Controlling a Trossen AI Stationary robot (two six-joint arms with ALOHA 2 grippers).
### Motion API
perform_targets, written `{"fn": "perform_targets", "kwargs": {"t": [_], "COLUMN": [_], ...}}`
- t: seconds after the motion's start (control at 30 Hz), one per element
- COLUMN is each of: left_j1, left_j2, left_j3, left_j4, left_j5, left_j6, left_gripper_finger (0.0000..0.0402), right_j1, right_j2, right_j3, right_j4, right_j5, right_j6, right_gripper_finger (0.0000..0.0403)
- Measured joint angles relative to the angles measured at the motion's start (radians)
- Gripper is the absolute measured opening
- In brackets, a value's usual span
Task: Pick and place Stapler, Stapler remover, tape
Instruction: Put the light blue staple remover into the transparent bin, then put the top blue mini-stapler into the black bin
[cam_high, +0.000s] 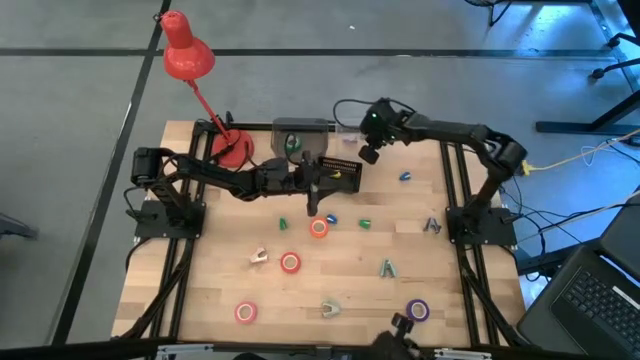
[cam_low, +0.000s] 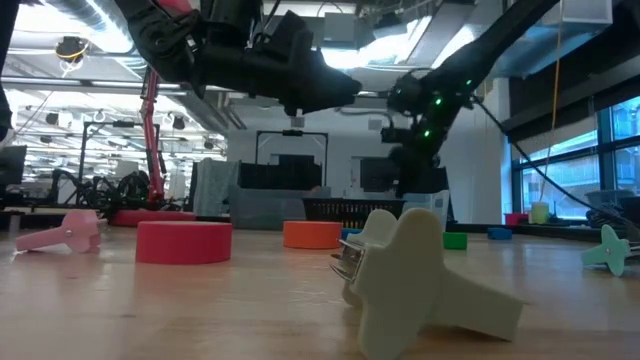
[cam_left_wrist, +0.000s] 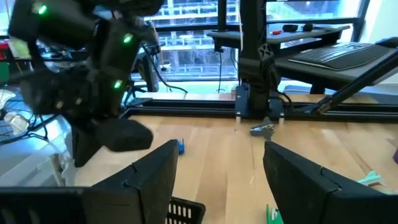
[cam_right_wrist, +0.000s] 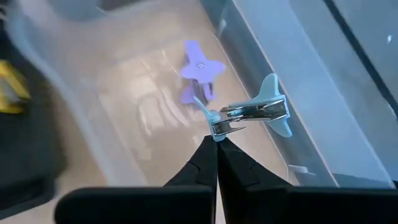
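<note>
Remover, pale blue (cam_right_wrist: 258, 112), winged plastic body with metal claws, hangs pinched by one wing tip between the pressed-together fingers of the right gripper (cam_right_wrist: 216, 142), above a clear bin (cam_right_wrist: 155, 106). A purple remover (cam_right_wrist: 200, 70) of the same shape lies on the bin floor. Only the right wrist view shows this; from above the right gripper (cam_high: 368, 150) is just a dark mass over the bin at the table's far edge.

Left gripper (cam_left_wrist: 217, 168), jaws spread and empty, hovers mid-table beside a black mesh basket (cam_high: 338, 172); high view puts it (cam_high: 314, 205) just above the orange tape (cam_high: 318, 228).

Tape: ring rolls, hollow centres. Red-pink ones (cam_high: 290, 263) (cam_high: 246, 313) and a purple one (cam_high: 417, 311) sit well apart on the near half of the wood table (cam_high: 450, 270). Low view shows the red-pink roll (cam_low: 184, 242) and orange roll (cam_low: 312, 234) edge-on as flat drums, with a cream remover (cam_low: 405, 280) close up, metal teeth showing, and a pink one (cam_low: 60, 232) at far left.

Red desk lamp (cam_high: 186, 58) stands at the table's far left corner.
</note>
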Motion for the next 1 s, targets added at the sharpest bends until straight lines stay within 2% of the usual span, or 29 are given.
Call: {"fn": "perform_targets", "kwargs": {"t": [0.17,0.27,0.43,0.6,0.73,1.0], "left_j1": [-0.005,-0.005,-0.005,-0.005,-0.005,-0.005], "left_j2": [0.000,0.000,0.000,0.000,0.000,0.000], "left_j3": [0.000,0.000,0.000,0.000,0.000,0.000], "left_j4": [-0.027,-0.028,-0.028,-0.028,-0.029,-0.102], "left_j5": [0.000,0.000,0.000,0.000,0.000,0.000], "left_j6": [0.002,0.003,0.003,0.003,0.003,0.003], "left_gripper_finger": [0.0228,0.0228,0.0228,0.0228,0.0228,0.0228], "right_j1": [-0.034,-0.053,-0.059,-0.045,-0.021,0.052], "right_j2": [0.077,0.090,0.080,0.039,-0.014,-0.182], "right_j3": [0.054,0.056,0.056,0.057,0.057,0.018], "right_j4": [-0.053,-0.057,-0.085,-0.129,-0.147,-0.368], "right_j5": [0.064,0.066,0.048,0.021,0.001,0.001], "right_j6": [-0.017,-0.015,0.012,0.012,0.009,0.071], "right_gripper_finger": [0.0000,0.0004,0.0054,0.0123,0.0161,0.0178]}}
